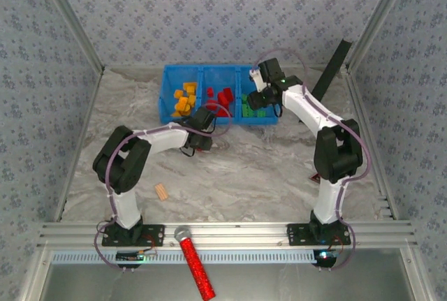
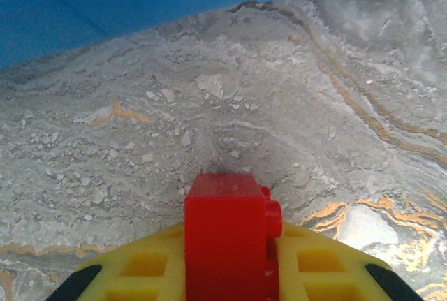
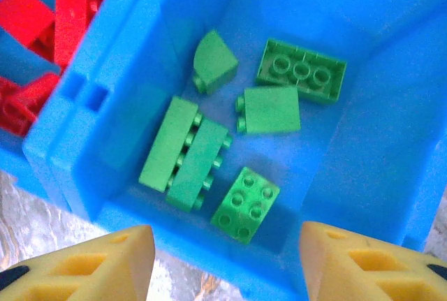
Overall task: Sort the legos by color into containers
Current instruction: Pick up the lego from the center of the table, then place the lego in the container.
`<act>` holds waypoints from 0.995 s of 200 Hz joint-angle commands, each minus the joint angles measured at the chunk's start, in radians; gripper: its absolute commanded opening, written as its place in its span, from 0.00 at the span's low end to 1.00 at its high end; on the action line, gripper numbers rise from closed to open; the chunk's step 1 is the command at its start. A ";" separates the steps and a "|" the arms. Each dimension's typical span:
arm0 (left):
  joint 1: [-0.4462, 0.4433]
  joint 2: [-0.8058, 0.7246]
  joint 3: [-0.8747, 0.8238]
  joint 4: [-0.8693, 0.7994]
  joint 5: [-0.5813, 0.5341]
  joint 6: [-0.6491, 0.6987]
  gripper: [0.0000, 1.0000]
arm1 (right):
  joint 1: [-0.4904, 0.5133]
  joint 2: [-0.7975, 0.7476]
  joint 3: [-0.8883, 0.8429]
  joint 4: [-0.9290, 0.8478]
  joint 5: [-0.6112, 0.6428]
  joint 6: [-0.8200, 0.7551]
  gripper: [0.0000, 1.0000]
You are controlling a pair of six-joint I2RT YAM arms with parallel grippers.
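noted left gripper (image 2: 227, 276) clamped on a red lego (image 2: 225, 235), marble table (image 1: 265, 168) beneath, blue tray (image 1: 165, 98) wall close at 12 o'clock. found right gripper (image 3: 223, 238) spread apart, holding nothing, above green legos (image 3: 185, 151) in right compartment. logged tan block (image 1: 162, 191) and glitter stick (image 1: 198, 269) toward 6 o'clock, well apart from tray.

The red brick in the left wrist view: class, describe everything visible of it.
A small, glossy red plastic brick, its round studs pointing to the view's right, so it is turned on its side. The left arm's yellow fingers clamp both flanks. It is low over the grey marbled table, short of the blue plastic tray; table contact is unclear.
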 commanded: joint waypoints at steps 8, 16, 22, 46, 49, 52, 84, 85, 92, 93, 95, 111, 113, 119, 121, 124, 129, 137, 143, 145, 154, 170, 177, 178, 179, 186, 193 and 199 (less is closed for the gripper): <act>0.001 -0.048 0.102 -0.046 0.034 0.000 0.16 | -0.020 -0.145 -0.106 -0.023 -0.034 0.035 0.61; 0.001 -0.059 0.134 -0.049 0.042 0.006 0.16 | -0.022 -0.178 -0.145 -0.019 -0.038 0.048 0.61; 0.001 -0.064 0.161 -0.052 0.047 0.014 0.16 | -0.025 -0.206 -0.176 -0.017 -0.045 0.059 0.62; 0.009 -0.051 0.280 -0.052 0.051 0.032 0.16 | -0.030 -0.332 -0.312 -0.014 -0.080 0.104 0.64; 0.010 -0.046 0.296 -0.051 0.051 0.035 0.16 | -0.029 -0.350 -0.331 -0.012 -0.092 0.109 0.65; 0.011 -0.040 0.311 -0.052 0.049 0.037 0.16 | -0.028 -0.367 -0.348 -0.013 -0.102 0.114 0.65; 0.051 0.069 0.464 -0.029 0.025 0.040 0.15 | -0.021 -0.540 -0.517 -0.021 -0.137 0.194 0.68; 0.054 0.075 0.469 -0.028 0.025 0.040 0.15 | -0.021 -0.546 -0.522 -0.020 -0.138 0.196 0.68; 0.064 0.105 0.500 -0.019 0.025 0.036 0.15 | -0.020 -0.583 -0.552 -0.016 -0.146 0.215 0.68; 0.065 0.111 0.505 -0.018 0.025 0.035 0.15 | -0.020 -0.588 -0.557 -0.016 -0.147 0.218 0.68; 0.068 0.120 0.516 -0.015 0.024 0.034 0.15 | -0.020 -0.597 -0.564 -0.015 -0.149 0.224 0.68; 0.081 0.187 0.585 0.015 0.003 0.024 0.15 | -0.019 -0.663 -0.614 -0.023 -0.165 0.254 0.69; 0.082 0.193 0.591 0.019 -0.001 0.024 0.15 | -0.019 -0.669 -0.619 -0.026 -0.165 0.258 0.68; 0.085 0.220 0.618 0.029 -0.014 0.025 0.15 | -0.018 -0.687 -0.632 -0.033 -0.171 0.269 0.69; 0.086 0.228 0.627 0.031 -0.017 0.025 0.15 | -0.018 -0.693 -0.636 -0.036 -0.172 0.271 0.69; 0.085 0.242 0.642 0.034 -0.023 0.026 0.15 | -0.017 -0.699 -0.641 -0.039 -0.173 0.273 0.69; 0.087 0.266 0.667 0.041 -0.030 0.028 0.15 | -0.018 -0.711 -0.650 -0.048 -0.174 0.277 0.69; 0.091 0.306 0.708 0.046 -0.036 0.027 0.14 | -0.017 -0.731 -0.664 -0.059 -0.169 0.286 0.69; 0.092 0.334 0.742 0.047 -0.033 0.026 0.15 | -0.018 -0.743 -0.674 -0.062 -0.170 0.291 0.69; 0.093 0.345 0.755 0.046 -0.032 0.025 0.14 | -0.017 -0.747 -0.677 -0.064 -0.170 0.292 0.69; 0.098 0.393 0.810 0.042 -0.027 0.024 0.14 | -0.018 -0.758 -0.687 -0.073 -0.166 0.297 0.69; 0.103 0.479 0.930 0.021 -0.007 0.026 0.14 | -0.017 -0.777 -0.696 -0.079 -0.161 0.307 0.69; 0.105 0.516 0.979 0.011 0.002 0.027 0.14 | -0.018 -0.780 -0.701 -0.077 -0.160 0.312 0.69; 0.106 0.521 0.982 0.010 0.003 0.027 0.14 | -0.017 -0.780 -0.701 -0.077 -0.160 0.313 0.69; 0.106 0.526 0.991 0.009 0.005 0.028 0.14 | -0.018 -0.780 -0.702 -0.077 -0.160 0.314 0.69; 0.108 0.560 1.040 0.007 0.018 0.030 0.14 | -0.018 -0.780 -0.703 -0.075 -0.162 0.317 0.69; 0.109 0.594 1.078 0.006 0.022 0.033 0.15 | -0.017 -0.775 -0.703 -0.075 -0.164 0.317 0.69; 0.108 0.624 1.121 -0.002 0.027 0.036 0.15 | -0.018 -0.768 -0.701 -0.078 -0.163 0.319 0.69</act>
